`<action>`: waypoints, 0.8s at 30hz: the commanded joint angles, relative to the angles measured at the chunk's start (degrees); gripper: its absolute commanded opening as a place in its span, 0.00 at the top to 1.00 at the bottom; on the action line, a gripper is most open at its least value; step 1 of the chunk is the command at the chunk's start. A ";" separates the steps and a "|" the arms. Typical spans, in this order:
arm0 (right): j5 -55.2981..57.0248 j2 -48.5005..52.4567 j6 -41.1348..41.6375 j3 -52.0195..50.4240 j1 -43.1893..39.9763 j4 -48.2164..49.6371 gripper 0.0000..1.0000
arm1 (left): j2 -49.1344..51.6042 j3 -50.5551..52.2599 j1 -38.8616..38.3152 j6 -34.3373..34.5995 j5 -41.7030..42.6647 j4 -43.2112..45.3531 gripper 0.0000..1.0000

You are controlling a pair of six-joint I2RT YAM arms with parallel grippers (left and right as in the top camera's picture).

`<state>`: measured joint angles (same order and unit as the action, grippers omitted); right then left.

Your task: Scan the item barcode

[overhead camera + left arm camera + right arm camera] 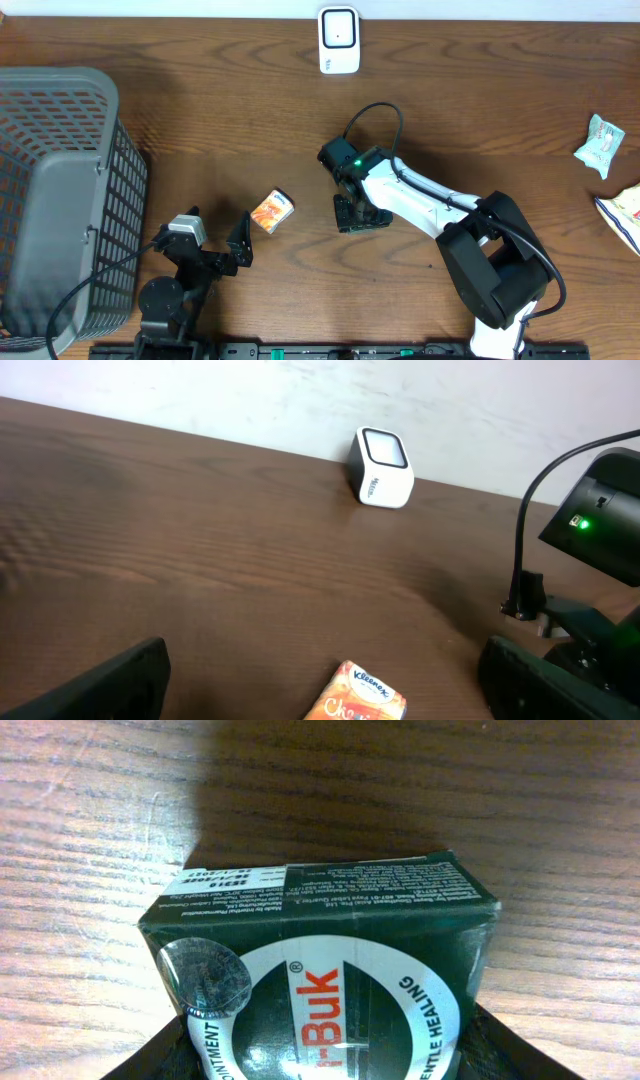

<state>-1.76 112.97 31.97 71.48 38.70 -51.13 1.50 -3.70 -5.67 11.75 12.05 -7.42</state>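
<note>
My right claw (pixel 360 212) is closed on a dark green box (pixel 320 920), near the middle of the bench (pixel 200 110). In the wrist view its two dark fingers (pixel 160 1060) stand against the box from both sides. From above, the box is almost fully hidden under the claw, and I cannot separate it from the black fingers. In the wrist view the lower part of the box is cut off by the frame, so of the big white label I read only "Buk" and pieces of other words. A round silver seal sits on the label at 9 o'clock. The upper face carries very small white print, too fine to read, and I cannot tell if a barcode is among it. The white scanner (pixel 339 40) stands at 12 o'clock from this claw, well apart, at the far edge of the bench. My left claw (pixel 215 240) is wide open, and only its finger ends show in its own view. An orange tissue pack (pixel 272 210) lies at 2 o'clock from it, near but apart; its lower half is cut off in the left wrist view. A grey basket (pixel 60 200) is at 9 o'clock of the bench, partly outside the picture. Two light packets (pixel 600 145) lie at 3 o'clock, one cut by the edge.
</note>
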 commanded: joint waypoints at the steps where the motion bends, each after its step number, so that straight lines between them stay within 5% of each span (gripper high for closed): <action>1: -8.20 5.77 -4.02 -4.22 -0.72 -0.35 0.70 | -0.13 0.92 0.13 -0.94 0.35 -1.53 0.02; 15: -27.61 5.75 -24.33 -1.90 -11.72 -6.29 0.88 | -0.13 0.92 0.13 -0.96 0.35 -1.53 0.02; 24: -42.10 5.75 -43.23 0.57 -18.40 -8.41 0.89 | -0.13 0.92 0.13 -0.94 0.35 -1.51 0.02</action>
<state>-37.21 116.95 -0.23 71.96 22.26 -60.60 1.50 -3.70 -5.67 11.75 12.08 -7.42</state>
